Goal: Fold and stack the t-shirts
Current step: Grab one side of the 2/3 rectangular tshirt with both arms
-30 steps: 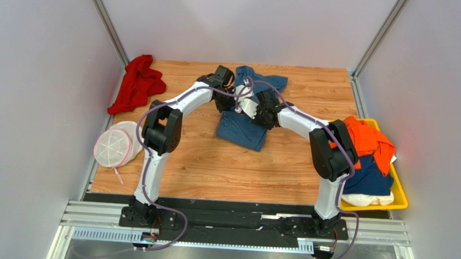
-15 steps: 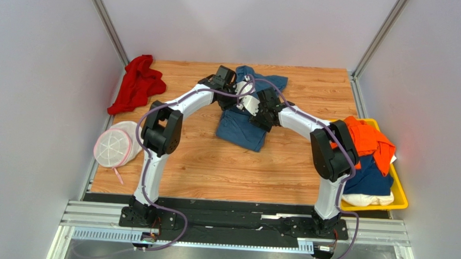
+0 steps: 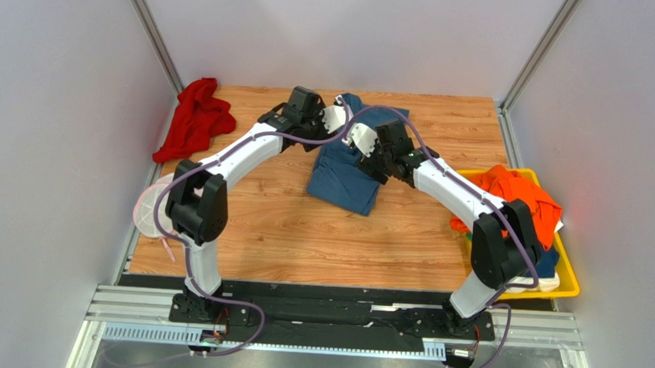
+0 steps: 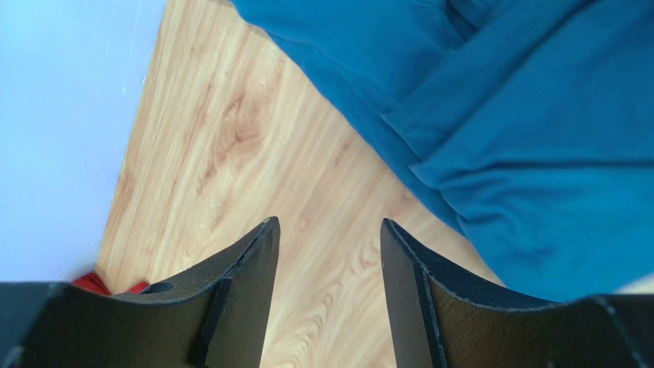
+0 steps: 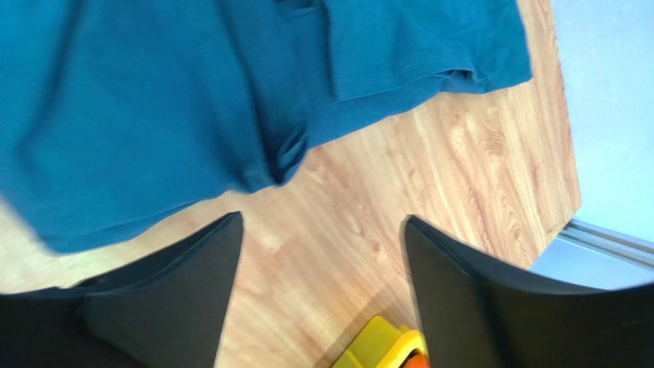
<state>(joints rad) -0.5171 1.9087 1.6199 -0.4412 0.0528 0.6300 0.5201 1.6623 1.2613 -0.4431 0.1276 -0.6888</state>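
Note:
A slate-blue t-shirt (image 3: 342, 175) lies partly folded at the middle back of the wooden table (image 3: 304, 233). My left gripper (image 3: 335, 118) hovers over the shirt's far left edge. In the left wrist view the left gripper (image 4: 328, 223) is open over bare wood, with the blue shirt (image 4: 530, 130) off to the right. My right gripper (image 3: 358, 140) hangs above the shirt's right edge, about halfway down. In the right wrist view the right gripper (image 5: 322, 221) is open and empty, the blue shirt (image 5: 176, 100) beyond its tips. Orange (image 3: 517, 196), navy (image 3: 543, 258) and cream (image 3: 544, 281) shirts fill the bin.
A yellow bin (image 3: 571, 282) stands at the right table edge; its corner (image 5: 380, 346) shows in the right wrist view. A red cloth (image 3: 194, 118) lies at the back left. A round white-and-pink mesh disc (image 3: 149, 212) sits at the left edge, partly behind my left arm.
Both grippers have opened and let go of the blue shirt. Both have risen up from it.

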